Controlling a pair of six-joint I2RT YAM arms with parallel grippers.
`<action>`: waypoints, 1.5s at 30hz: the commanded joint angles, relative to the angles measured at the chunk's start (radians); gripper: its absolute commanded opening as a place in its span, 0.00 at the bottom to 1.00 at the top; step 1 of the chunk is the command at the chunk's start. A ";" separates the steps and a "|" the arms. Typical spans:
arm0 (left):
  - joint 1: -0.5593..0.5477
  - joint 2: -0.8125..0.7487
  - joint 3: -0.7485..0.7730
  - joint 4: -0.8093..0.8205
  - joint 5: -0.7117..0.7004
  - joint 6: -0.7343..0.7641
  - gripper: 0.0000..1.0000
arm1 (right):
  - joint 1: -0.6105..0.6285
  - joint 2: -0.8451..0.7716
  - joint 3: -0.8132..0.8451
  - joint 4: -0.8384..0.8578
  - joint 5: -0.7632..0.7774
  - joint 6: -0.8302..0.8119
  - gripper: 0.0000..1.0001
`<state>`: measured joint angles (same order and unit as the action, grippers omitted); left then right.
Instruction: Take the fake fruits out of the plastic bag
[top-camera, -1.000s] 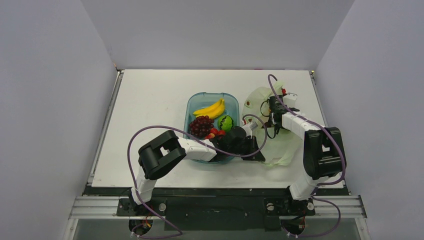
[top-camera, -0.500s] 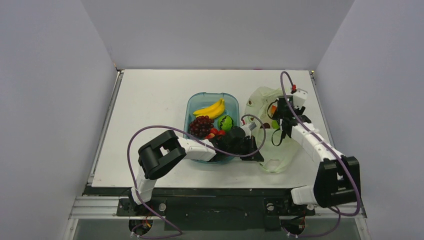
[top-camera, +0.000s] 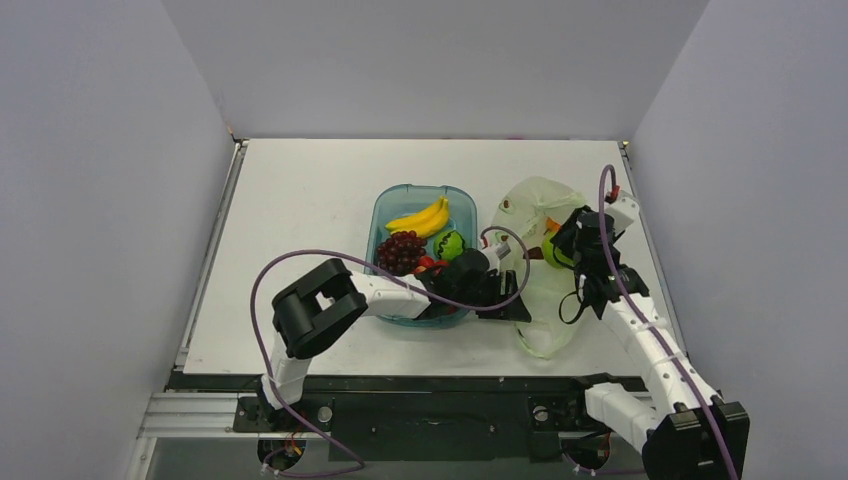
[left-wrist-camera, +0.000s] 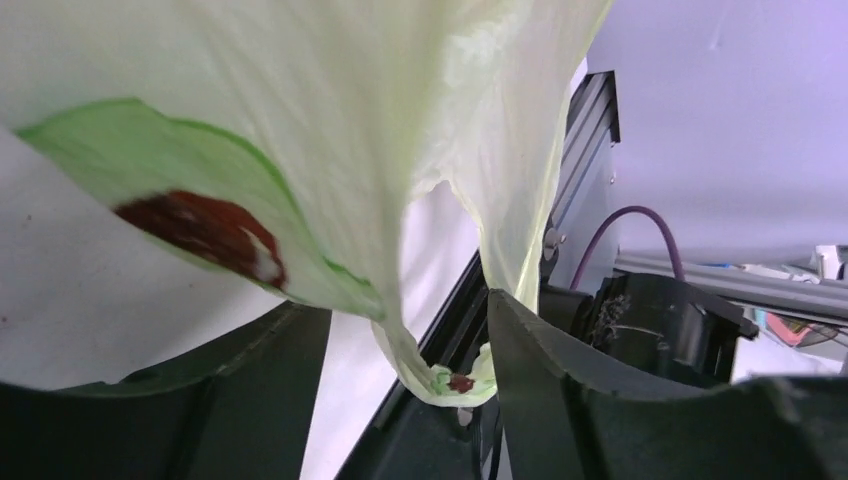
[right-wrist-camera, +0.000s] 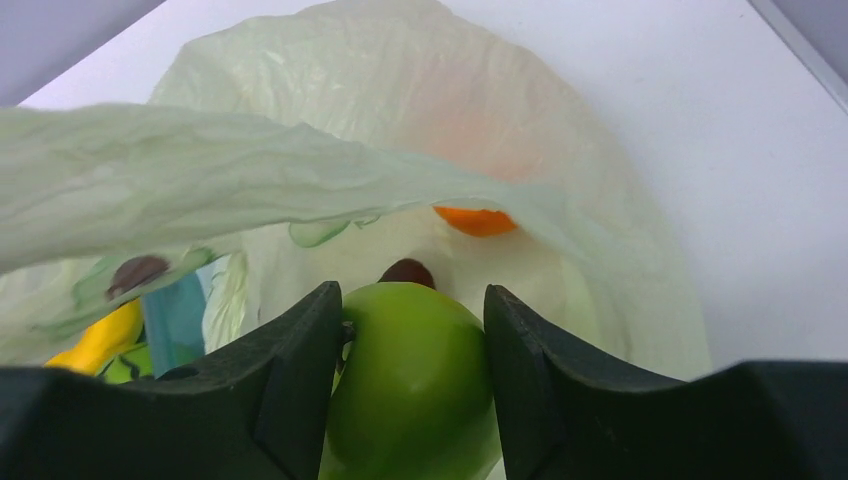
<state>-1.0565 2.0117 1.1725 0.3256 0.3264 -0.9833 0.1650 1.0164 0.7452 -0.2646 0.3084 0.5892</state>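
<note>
Pinching green apple (right-wrist-camera: 415, 390), my right pincer (right-wrist-camera: 412, 300) backed toward five o'clock; left pincer (left-wrist-camera: 400, 305) newly spread; table edge (top-camera: 650, 235) at three.

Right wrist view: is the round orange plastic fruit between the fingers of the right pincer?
No, the right pincer grips the glossy green plastic apple; the round orange plastic fruit lies deeper inside the pale-green plastic bag.

An overhead camera sees the whole surface (top-camera: 300, 200). Close behind the left pincer (left-wrist-camera: 400, 335) and the right pincer (right-wrist-camera: 410, 300), two more face the plastic bag (right-wrist-camera: 330, 90).
</note>
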 joint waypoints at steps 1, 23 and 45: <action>0.008 -0.137 0.017 -0.057 -0.024 0.092 0.61 | 0.004 -0.100 -0.025 -0.030 -0.105 0.021 0.00; 0.129 -0.997 -0.144 -0.665 -0.507 0.397 0.85 | 0.469 -0.009 0.070 0.060 -0.248 0.078 0.00; 0.148 -1.428 -0.173 -0.965 -0.819 0.351 0.91 | 0.852 0.781 0.536 0.123 -0.151 -0.009 0.03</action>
<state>-0.9134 0.5842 1.0050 -0.6258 -0.4702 -0.6216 1.0088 1.7912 1.2633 -0.1204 0.0631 0.6209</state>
